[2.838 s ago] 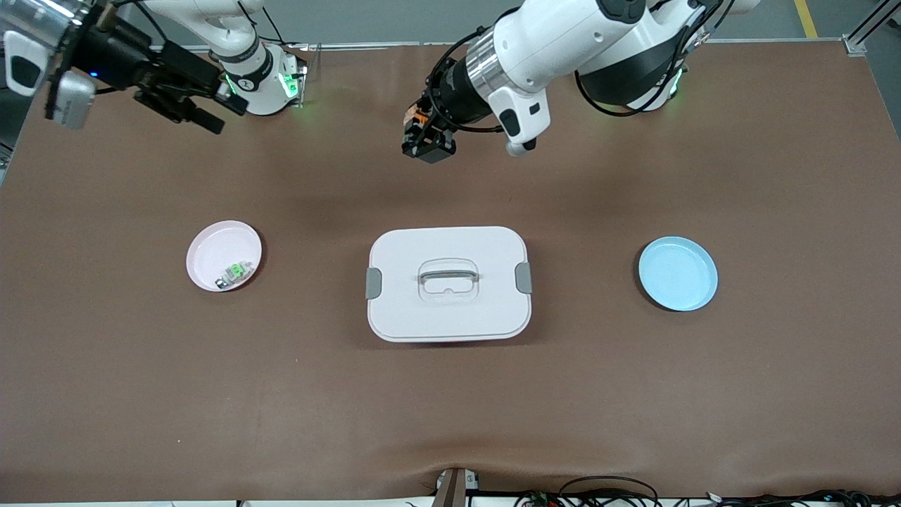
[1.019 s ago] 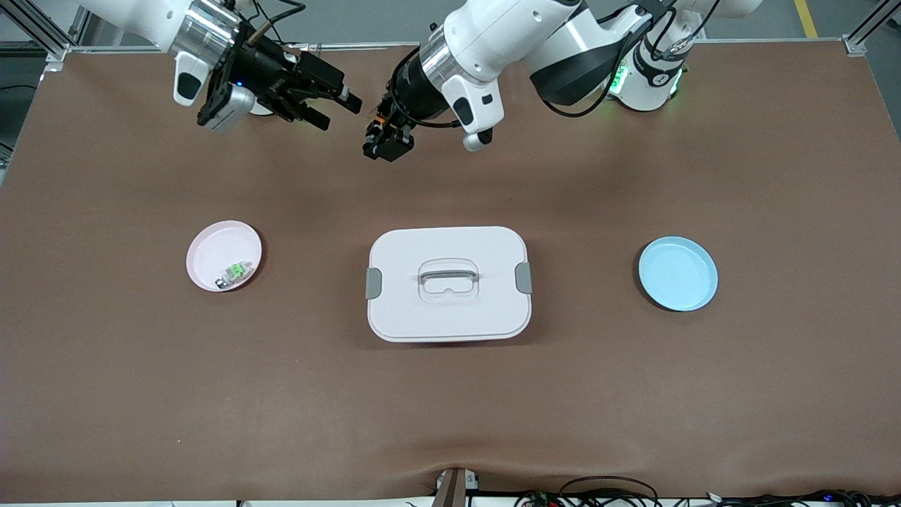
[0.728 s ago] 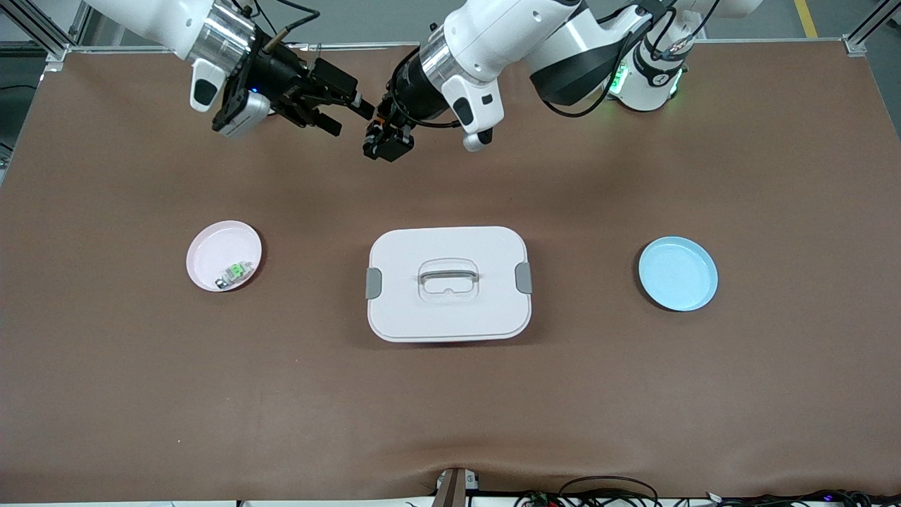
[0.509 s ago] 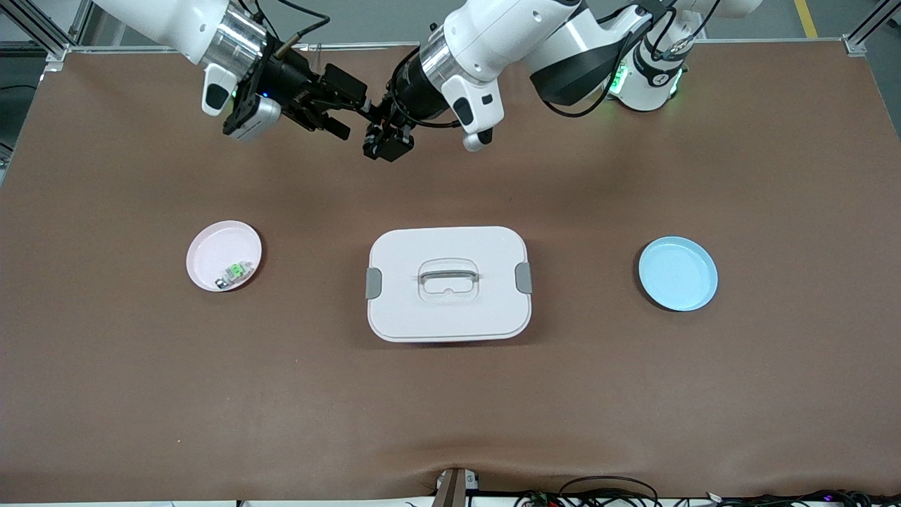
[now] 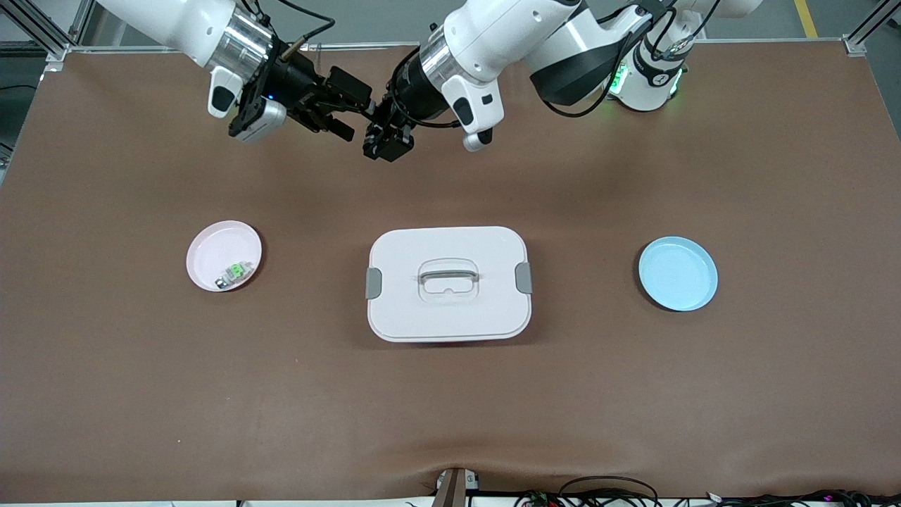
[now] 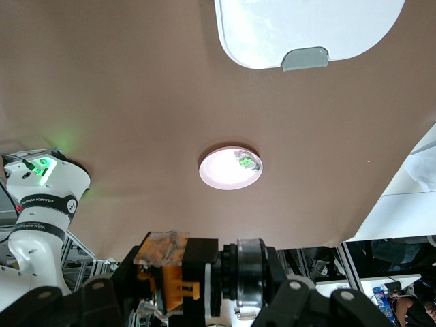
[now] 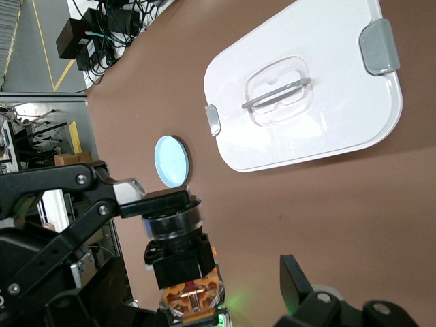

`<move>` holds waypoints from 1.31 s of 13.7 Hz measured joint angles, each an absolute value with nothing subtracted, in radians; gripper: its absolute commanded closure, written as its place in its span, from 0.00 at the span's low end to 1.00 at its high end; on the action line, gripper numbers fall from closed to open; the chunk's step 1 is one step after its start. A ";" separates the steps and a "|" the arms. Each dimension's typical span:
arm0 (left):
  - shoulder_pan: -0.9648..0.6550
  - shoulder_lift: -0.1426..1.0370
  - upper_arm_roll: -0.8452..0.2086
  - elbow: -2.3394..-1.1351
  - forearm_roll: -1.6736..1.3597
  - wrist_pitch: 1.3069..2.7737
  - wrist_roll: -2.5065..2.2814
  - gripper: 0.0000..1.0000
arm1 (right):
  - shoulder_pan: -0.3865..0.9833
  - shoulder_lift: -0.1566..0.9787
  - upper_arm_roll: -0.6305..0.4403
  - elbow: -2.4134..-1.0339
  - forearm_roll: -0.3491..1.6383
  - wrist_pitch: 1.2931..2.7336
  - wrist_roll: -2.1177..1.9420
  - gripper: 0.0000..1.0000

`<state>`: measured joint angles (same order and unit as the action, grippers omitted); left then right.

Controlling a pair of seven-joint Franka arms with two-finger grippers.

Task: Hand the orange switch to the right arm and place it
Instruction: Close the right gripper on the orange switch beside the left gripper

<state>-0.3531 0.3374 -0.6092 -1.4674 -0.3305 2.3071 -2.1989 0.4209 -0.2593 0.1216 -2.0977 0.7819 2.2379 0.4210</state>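
Observation:
My left gripper [image 5: 384, 141] is shut on the orange switch [image 5: 375, 129] and holds it in the air over the table's edge by the robot bases. In the left wrist view the orange switch [image 6: 178, 271] lies crosswise in the left gripper [image 6: 204, 297], showing its black body, orange clips and silver ring. My right gripper [image 5: 357, 120] is open and reaches in from the right arm's end. In the right wrist view the orange switch [image 7: 182, 262] stands between the spread fingers [image 7: 296, 276] of the right gripper [image 7: 204, 303], which do not touch it.
A white lidded box [image 5: 448, 284] with grey latches sits mid-table. A pink plate [image 5: 211, 246] toward the right arm's end holds a small green-and-silver switch [image 5: 236, 271]. An empty blue plate [image 5: 678, 273] lies toward the left arm's end.
The right arm has swung in toward the left gripper, so its open fingers now flank the switch. Over the last second the left gripper has held still with the switch.

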 measured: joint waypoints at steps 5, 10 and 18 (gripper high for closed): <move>-0.353 0.337 -0.609 -1.467 -0.324 2.313 -2.199 0.54 | 0.424 -0.258 0.122 -2.099 0.782 2.238 0.421 0.00; -0.355 0.337 -0.609 -1.467 -0.324 2.314 -2.199 0.54 | 0.445 -0.241 0.122 -2.102 0.782 2.266 0.421 0.00; -0.363 0.337 -0.609 -1.467 -0.324 2.314 -2.199 0.53 | 0.455 -0.232 0.120 -2.102 0.782 2.282 0.430 0.90</move>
